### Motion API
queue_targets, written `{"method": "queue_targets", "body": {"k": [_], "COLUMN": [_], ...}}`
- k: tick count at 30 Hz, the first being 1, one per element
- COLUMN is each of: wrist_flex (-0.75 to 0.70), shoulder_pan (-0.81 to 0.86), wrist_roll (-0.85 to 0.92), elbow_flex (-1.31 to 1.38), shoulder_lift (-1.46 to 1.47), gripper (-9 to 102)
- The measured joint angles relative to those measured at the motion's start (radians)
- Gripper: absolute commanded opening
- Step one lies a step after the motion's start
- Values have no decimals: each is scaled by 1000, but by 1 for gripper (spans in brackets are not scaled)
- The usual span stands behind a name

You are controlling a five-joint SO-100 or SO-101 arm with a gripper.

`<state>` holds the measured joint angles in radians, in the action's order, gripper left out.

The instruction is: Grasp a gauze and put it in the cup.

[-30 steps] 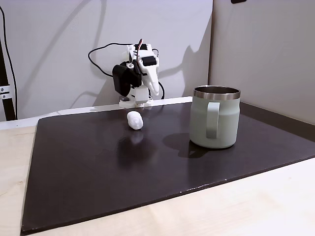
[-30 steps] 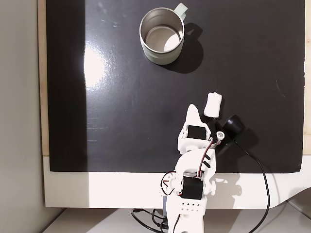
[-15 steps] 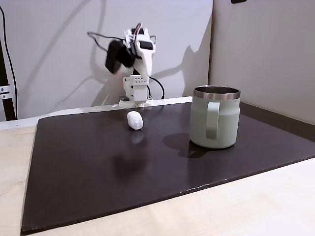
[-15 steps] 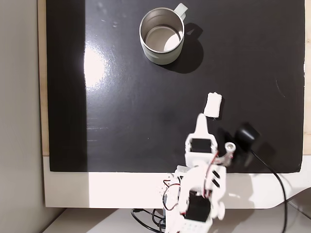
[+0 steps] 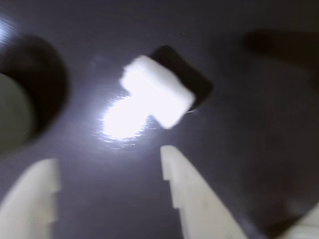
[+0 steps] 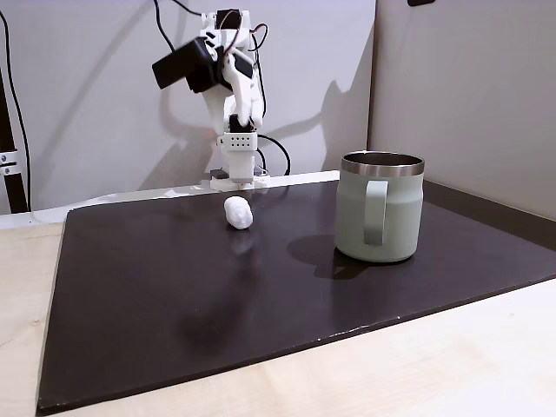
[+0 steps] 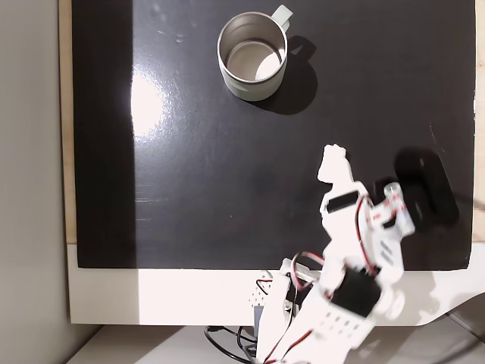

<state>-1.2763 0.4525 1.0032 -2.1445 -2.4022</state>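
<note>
While the gripper [image 5: 107, 174] hangs high, jaws spread and empty, the gauze [image 5: 157, 97] lies on the dark mat [image 6: 261, 295] at its 12 o'clock. Approach step; next, descend and straddle. The cup [image 6: 380, 207] stands well apart.

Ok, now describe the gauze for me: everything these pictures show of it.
The gauze is a small white wad that looks soft, oval from the side in a fixed view and blockier in the blurred wrist view. It lies loose on the dark mat, near the arm's base and well apart from the cup. Nothing grips it: the gripper hangs above it with its jaws spread. In a fixed view from above, the arm reaches its edge but leaves most of it in view.
</note>
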Motion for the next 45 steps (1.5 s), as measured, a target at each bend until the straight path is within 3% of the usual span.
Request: {"method": "queue_targets", "body": {"k": [6,10,16,22,30,37,42,45], "wrist_flex": [-63,-114,-222,-238,-101,18,48,52], "shoulder_pan": [8,12,2,3,3,-8,-29,-32], "wrist_roll": [290,394,428,430,430,430,407,387], "elbow_flex": [66,166,422,546,436,357,353,354], "shoulder_lift": [216,367,680,891,943,1043,1074,1077], "gripper": [36,36,35,35,32,23,0,0]}}
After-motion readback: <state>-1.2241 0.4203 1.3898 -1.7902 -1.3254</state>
